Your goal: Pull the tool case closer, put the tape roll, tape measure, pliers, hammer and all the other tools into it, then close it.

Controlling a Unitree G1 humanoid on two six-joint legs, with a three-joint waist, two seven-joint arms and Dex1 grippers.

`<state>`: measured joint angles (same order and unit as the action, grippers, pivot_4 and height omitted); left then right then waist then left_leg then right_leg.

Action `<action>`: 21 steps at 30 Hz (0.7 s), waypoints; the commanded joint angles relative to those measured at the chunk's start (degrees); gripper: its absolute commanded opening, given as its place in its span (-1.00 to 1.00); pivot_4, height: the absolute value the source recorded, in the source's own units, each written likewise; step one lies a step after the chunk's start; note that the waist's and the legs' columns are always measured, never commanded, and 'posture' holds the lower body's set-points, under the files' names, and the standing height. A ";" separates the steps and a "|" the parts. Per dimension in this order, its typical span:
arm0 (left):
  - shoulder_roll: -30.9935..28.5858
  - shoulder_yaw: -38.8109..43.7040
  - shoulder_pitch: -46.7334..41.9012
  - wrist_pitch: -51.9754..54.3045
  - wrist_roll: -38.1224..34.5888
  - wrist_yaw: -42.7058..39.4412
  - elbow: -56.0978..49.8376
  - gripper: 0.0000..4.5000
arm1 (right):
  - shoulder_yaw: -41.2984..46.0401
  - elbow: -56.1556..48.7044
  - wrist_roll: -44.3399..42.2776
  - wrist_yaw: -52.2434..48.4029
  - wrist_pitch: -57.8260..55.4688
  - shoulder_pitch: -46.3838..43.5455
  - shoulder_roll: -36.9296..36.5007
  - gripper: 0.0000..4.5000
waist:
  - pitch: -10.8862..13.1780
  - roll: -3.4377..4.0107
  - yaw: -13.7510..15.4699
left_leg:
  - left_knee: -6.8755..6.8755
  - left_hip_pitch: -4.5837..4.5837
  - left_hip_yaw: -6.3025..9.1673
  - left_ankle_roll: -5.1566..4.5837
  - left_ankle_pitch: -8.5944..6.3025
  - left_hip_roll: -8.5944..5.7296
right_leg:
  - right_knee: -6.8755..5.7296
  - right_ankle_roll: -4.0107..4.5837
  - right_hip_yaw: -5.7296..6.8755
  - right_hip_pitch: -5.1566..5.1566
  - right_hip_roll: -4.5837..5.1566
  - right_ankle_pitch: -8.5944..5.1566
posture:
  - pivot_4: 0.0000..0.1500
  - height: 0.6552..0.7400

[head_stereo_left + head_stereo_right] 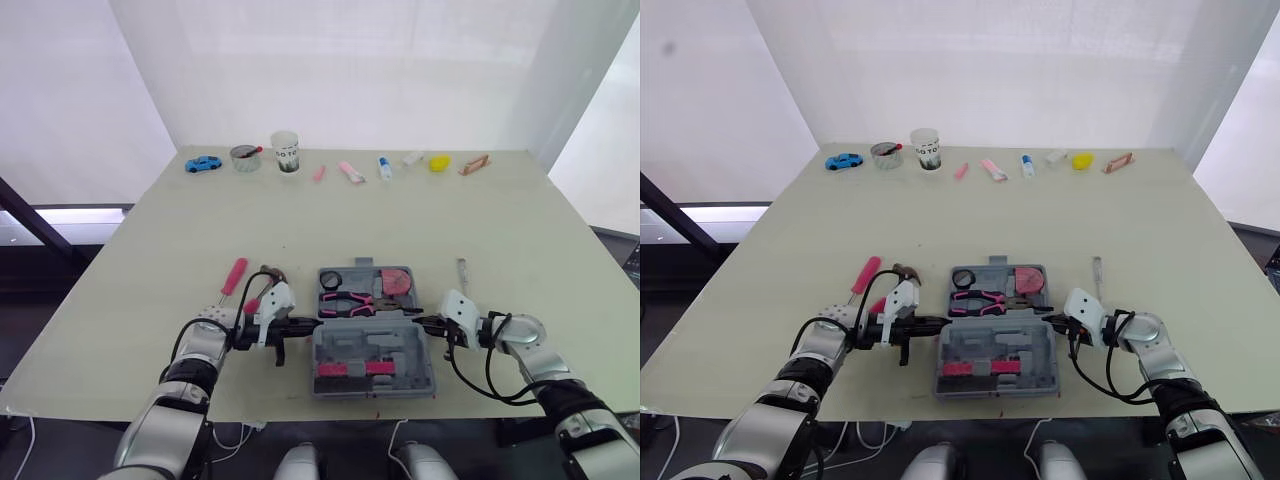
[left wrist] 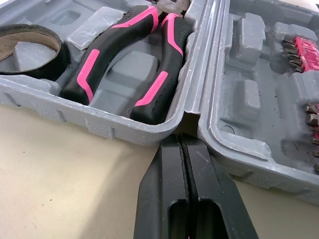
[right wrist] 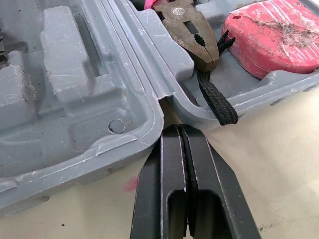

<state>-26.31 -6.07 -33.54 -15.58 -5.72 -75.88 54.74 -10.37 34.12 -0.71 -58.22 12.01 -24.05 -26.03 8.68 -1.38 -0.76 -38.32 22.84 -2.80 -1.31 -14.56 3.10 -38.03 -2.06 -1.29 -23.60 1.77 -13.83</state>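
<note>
White curtains back a beige table (image 1: 400, 220); the open tool case (image 1: 400, 346) sits near its front edge. The tape roll (image 1: 331, 280), pliers (image 1: 345, 300) and tape measure (image 1: 394, 282) lie in the case's far half, the hammer (image 1: 270, 274) and a pink screwdriver (image 1: 233, 275) just left of it, a second screwdriver (image 1: 463, 272) to its right. Both forearms lie low over the table, pointing inward from opposite sides: left gripper (image 2: 182, 142) and right gripper (image 3: 178, 130) each have fingers pressed together, empty, tips at the hinge notch on their side of the case.
</note>
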 commanded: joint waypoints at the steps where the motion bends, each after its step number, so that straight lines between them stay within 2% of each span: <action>1: 1.15 0.19 -1.06 -0.88 0.30 0.33 0.09 -1.00 | 0.09 -1.45 -0.23 0.14 0.87 0.02 0.07 -0.98 | 0.00 0.00 0.02 | 0.00 0.00 0.00 0.00 0.00 0.00 | 0.00 0.00 0.00 0.00 0.00 0.00 | 1.00 1.00; 21: 1.53 0.05 -1.00 -0.89 0.76 -0.06 0.43 -1.00 | -0.13 -1.31 -0.05 0.09 1.16 0.13 -0.13 -0.98 | 0.00 0.00 0.16 | 0.00 0.02 0.01 0.00 0.00 -0.02 | 0.01 0.00 0.01 0.01 0.02 0.00 | 1.00 1.00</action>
<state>-25.81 -5.62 -33.58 -15.60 -5.63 -75.91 55.01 -10.36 33.86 -0.70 -58.17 12.17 -23.80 -26.39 8.68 -1.38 -0.60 -38.32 22.86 -2.79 -1.31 -14.56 3.08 -38.01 -2.06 -1.29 -23.59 1.80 -13.83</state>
